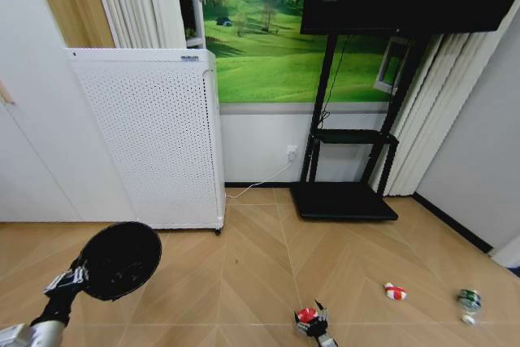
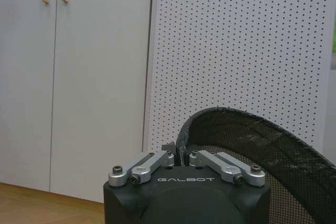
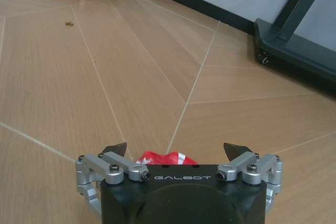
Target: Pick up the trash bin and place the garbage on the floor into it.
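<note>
left gripper (image 1: 75, 274) is pinching the light black mesh trash bin (image 1: 120, 259) by its rim while the wide-open right gripper (image 3: 176, 150) is straddling a soft, crumpled red-and-white wrapper (image 3: 167, 158), best squeezed across its middle.

The word "GALBOT" is printed in pale letters on the black housing of the left gripper (image 2: 180, 156), low in the middle of the left wrist view. The same word "GALBOT" is seen on the black housing of the right gripper (image 3: 179, 151), at the bottom centre of the right wrist view. A small dark label is carried on the top edge of the white perforated appliance (image 1: 154, 140) in the head view, but it cannot be read.
</note>
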Motion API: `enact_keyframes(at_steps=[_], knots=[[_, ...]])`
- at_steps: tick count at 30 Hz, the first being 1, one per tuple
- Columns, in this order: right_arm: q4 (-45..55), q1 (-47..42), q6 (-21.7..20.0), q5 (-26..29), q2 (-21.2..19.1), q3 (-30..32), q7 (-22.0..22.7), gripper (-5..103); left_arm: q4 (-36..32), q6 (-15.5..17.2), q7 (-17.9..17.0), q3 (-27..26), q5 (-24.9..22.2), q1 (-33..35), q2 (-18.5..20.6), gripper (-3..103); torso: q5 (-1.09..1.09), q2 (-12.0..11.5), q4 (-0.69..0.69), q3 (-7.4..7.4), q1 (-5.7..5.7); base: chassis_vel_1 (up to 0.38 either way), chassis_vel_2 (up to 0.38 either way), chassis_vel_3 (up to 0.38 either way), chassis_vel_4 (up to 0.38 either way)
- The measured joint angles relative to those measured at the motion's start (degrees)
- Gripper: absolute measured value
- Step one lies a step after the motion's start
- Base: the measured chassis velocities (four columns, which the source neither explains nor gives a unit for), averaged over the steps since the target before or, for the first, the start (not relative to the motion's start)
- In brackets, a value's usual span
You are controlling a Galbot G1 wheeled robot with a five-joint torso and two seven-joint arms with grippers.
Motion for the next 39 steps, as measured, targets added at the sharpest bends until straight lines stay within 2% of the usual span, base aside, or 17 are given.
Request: enact_keyframes(at_steps=[9,18,20,23,27,29,31,38,39], knots=[[-5.9,3.6,0.2,-1.5,0.3,-0.7,-0.1,100,-1.2,0.1,3.2,1.0,0.1,0.9,-0.5,7,0.00,0.0,0.02,0.00,0.00,0.000,0.000,0.000,0.000],[-11.6,7.9,-0.9,-2.8,-0.5,-1.3,-0.4,100,-1.7,0.0,3.4,1.1,0.3,1.1,-0.7,7,-0.03,0.0,0.02,-0.02,-0.01,0.000,0.000,0.000,0.000],[-12.0,8.1,-1.1,-2.9,-0.6,-1.3,-0.5,103,-1.7,-0.1,3.4,1.1,0.3,1.1,-0.7,7,-0.02,0.0,0.03,-0.02,-0.01,0.000,0.000,0.000,0.000],[-12.3,8.1,-1.3,-2.9,-0.8,-1.3,-0.5,100,-1.7,-0.1,3.4,1.2,0.3,1.1,-0.8,7,-0.02,0.0,0.03,-0.02,-0.01,0.000,0.000,0.000,0.000],[-10.3,5.4,-2.1,-1.8,-1.5,-0.4,-0.6,86,-1.5,-0.1,3.1,1.2,0.2,0.8,-0.8,7,0.01,0.0,0.06,-0.03,-0.02,0.000,0.000,0.000,0.000],[-9.4,4.5,-2.4,-1.4,-1.8,-0.1,-1.0,86,-1.5,-0.1,3.0,1.2,0.2,0.8,-0.9,7,-0.02,0.0,0.04,-0.02,-0.02,0.000,0.000,0.000,0.000],[-8.2,2.7,-2.5,-0.9,-2.3,0.4,-1.6,79,-1.4,-0.2,3.0,1.2,0.2,0.8,-1.0,7,-0.03,0.0,0.01,-0.02,-0.02,0.000,0.000,0.000,0.000],[-7.7,1.6,-2.5,-0.1,-3.0,1.0,-2.5,78,-1.5,-0.5,2.9,1.2,0.0,0.8,-1.3,7,-0.02,0.0,0.01,-0.01,-0.02,0.000,0.000,0.000,0.000],[-7.7,1.6,-2.5,0.0,-3.0,1.0,-2.7,74,-1.6,-0.5,2.9,1.2,-0.1,0.8,-1.4,7,-0.02,0.0,0.01,-0.01,-0.02,0.000,0.000,0.000,0.000]])
